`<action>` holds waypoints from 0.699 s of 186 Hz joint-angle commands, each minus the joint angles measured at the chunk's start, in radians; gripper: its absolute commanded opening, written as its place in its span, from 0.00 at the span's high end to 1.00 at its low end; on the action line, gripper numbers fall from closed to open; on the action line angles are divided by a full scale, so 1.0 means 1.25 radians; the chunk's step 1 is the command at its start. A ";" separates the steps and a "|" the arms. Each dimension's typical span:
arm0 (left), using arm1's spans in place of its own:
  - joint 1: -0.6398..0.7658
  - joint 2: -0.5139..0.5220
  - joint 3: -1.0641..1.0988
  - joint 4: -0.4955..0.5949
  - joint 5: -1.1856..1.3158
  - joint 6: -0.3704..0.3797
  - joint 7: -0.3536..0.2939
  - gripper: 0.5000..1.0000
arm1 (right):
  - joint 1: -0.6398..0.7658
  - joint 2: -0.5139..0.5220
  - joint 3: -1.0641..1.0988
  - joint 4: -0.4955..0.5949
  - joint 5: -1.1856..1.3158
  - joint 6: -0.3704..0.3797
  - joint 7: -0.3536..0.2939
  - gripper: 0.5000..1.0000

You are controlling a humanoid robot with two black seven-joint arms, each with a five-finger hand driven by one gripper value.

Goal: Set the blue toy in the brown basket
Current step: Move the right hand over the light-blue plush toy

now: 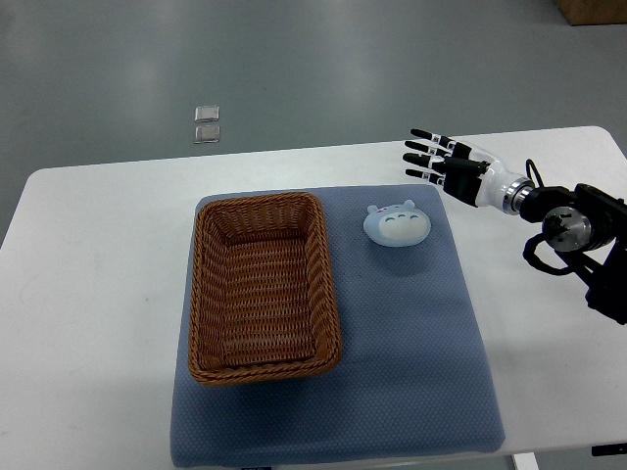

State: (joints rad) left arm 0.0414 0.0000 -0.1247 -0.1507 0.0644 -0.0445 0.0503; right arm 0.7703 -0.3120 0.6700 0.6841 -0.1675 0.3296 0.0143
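Note:
A pale blue round toy point(396, 224) with a small face lies on the blue mat point(411, 343), just right of the brown wicker basket point(264, 286). The basket is empty. My right hand point(443, 161) comes in from the right edge and hovers over the white table, above and to the right of the toy. Its fingers point(423, 148) are spread, point left and hold nothing. The hand is apart from the toy. The left arm does not show.
The white table point(98, 294) carries the mat. Two small clear square objects point(207, 124) lie on the grey floor beyond the table's far edge. A brown box corner point(593, 10) shows at the top right.

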 commanded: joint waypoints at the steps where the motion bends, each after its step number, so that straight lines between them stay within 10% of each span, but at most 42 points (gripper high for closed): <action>1: 0.000 0.000 -0.003 -0.002 0.000 0.000 0.000 0.00 | 0.005 -0.001 -0.003 0.001 -0.003 0.003 0.001 0.17; 82: 0.000 0.000 0.004 0.003 0.000 0.000 -0.001 0.00 | 0.044 -0.014 -0.003 0.005 -0.211 0.071 0.044 0.17; 130: 0.000 0.000 0.005 0.000 0.000 0.000 -0.001 0.00 | 0.102 -0.019 -0.008 0.071 -0.686 0.082 0.104 0.17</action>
State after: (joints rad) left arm 0.0414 0.0000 -0.1182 -0.1495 0.0644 -0.0445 0.0495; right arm 0.8759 -0.3298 0.6633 0.7326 -0.7805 0.4302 0.1155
